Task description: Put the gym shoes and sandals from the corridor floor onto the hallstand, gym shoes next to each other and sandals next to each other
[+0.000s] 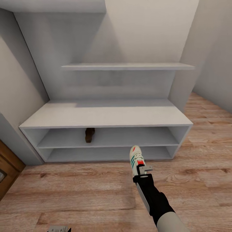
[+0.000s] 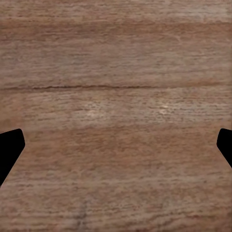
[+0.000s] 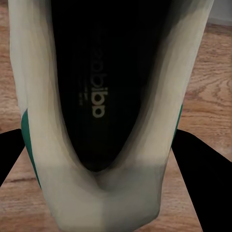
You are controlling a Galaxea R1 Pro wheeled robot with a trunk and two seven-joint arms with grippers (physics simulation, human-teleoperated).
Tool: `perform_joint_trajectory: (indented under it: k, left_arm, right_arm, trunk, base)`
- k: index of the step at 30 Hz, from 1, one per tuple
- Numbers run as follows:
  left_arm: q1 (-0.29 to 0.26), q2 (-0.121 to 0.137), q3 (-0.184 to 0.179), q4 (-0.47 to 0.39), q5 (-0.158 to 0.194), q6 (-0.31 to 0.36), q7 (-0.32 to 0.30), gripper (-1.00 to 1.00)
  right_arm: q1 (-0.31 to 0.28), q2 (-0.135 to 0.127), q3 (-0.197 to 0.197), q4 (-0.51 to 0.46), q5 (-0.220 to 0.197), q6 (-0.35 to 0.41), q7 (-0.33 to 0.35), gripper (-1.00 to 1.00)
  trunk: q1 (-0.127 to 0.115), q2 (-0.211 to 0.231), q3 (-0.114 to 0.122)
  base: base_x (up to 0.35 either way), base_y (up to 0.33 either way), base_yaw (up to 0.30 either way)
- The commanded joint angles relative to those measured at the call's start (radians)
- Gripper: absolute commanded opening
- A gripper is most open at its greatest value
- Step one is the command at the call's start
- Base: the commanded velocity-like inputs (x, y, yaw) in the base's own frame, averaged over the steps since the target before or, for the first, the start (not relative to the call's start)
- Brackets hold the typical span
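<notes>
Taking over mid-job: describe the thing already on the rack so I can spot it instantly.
Start at the white hallstand against the back wall. Under its bench top, on the upper of the two open shelves, left of centre, sits a single sandal. It is small and dark brown, unlike the white, green-striped gym shoe held in the right tool.

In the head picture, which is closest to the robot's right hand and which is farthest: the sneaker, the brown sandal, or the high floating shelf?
1. The sneaker: held in the right hand, toe toward the rack.
2. The brown sandal: on the rack's upper open shelf, to the left of the hand.
3. The floating shelf: high on the back panel.
</notes>
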Motion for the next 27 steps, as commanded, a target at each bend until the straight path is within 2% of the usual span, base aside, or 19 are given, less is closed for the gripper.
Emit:
perform_joint_trajectory:
  k: [1, 27]
  left_arm:
    - [-0.001, 0.000, 0.008, 0.001, -0.002, -0.002, -0.008, 1.00]
    - [-0.001, 0.000, 0.009, 0.002, -0.002, -0.002, -0.008, 1.00]
  right_arm:
    - [-0.001, 0.000, 0.002, -0.001, 0.006, 0.008, -0.001, -1.00]
    - [0.000, 0.000, -0.001, 0.000, 0.007, 0.008, -0.001, -1.00]
  trunk:
    - [0.000, 0.000, -0.001]
    - [0.000, 0.000, -0.001]
  base:
    - [0.108, 0.000, 0.000]
    - [0.297, 0.000, 0.000]
